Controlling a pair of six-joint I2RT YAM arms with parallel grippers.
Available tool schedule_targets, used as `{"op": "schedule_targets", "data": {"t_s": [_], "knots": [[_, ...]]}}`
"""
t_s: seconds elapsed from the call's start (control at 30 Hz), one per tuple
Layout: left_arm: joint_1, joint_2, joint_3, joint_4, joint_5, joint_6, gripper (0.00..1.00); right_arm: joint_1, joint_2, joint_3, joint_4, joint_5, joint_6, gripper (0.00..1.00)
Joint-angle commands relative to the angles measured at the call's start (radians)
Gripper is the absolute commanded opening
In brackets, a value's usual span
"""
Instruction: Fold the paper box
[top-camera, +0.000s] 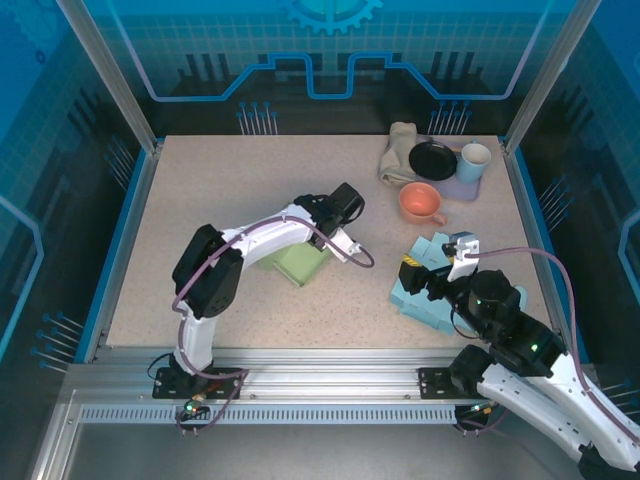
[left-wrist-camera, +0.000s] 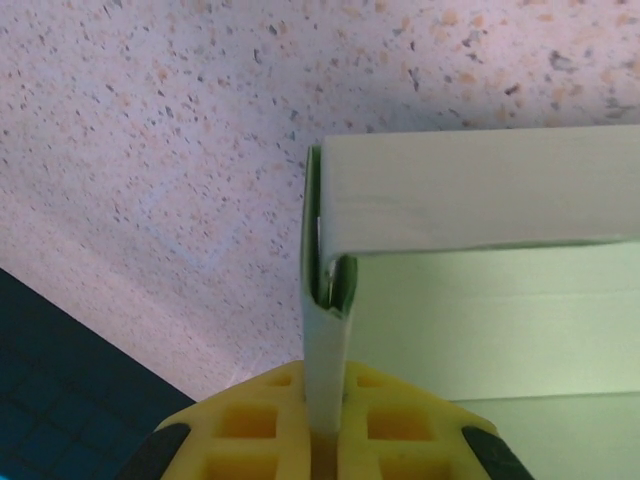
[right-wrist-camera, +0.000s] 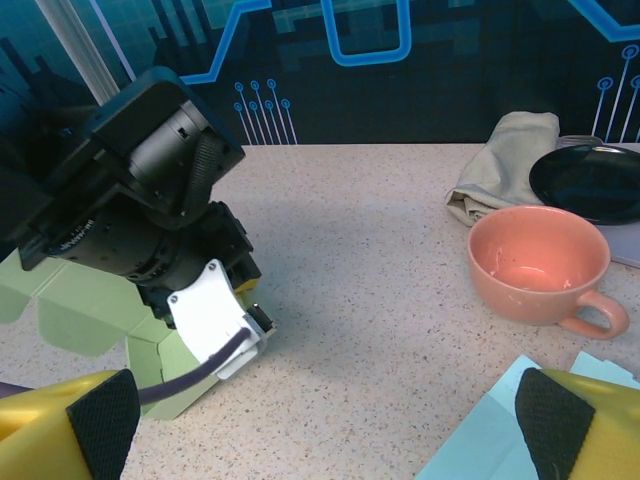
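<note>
Your left gripper (left-wrist-camera: 325, 432) is clamped shut on one upright wall of the green paper box (top-camera: 298, 264), the thin card pinched between its yellow fingers (left-wrist-camera: 250, 430). Your right gripper (right-wrist-camera: 320, 425) stands spread as wide as it goes and holds nothing, poised above the blue paper box (top-camera: 425, 300).

The green box lies near the centre of the speckled beige table (top-camera: 220, 200), and the blue one is at 4 o'clock. Lit blue panels (top-camera: 330, 50) wall the table in.

You have two paper boxes. At 1 o'clock there are two cups, a pink cup (top-camera: 421, 203) and a pale cup (top-camera: 474, 161), plus one black plate (top-camera: 433, 160) and one cloth (top-camera: 398, 155).
</note>
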Motion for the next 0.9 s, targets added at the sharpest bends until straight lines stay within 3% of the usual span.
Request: {"op": "schedule_targets", "data": {"t_s": [0.0,0.4,0.67,0.87], "knots": [[-0.004,0.02,-0.033,0.124,0.003,0.057,0.09,-0.011,-0.016,-0.011,-0.002,0.01,0.008,1.0],[0.012,0.099,-0.198,0.501,0.106,0.103,0.08,-0.013,-0.02,-0.022,0.005,0.007,0.01,1.0],[0.034,0.129,-0.174,0.462,0.128,0.046,0.12,-0.016,-0.018,-0.026,0.01,0.004,0.012,1.0],[0.036,0.102,-0.148,0.402,0.127,0.016,0.23,-0.018,-0.018,-0.031,0.015,0.0,0.013,1.0]]}}
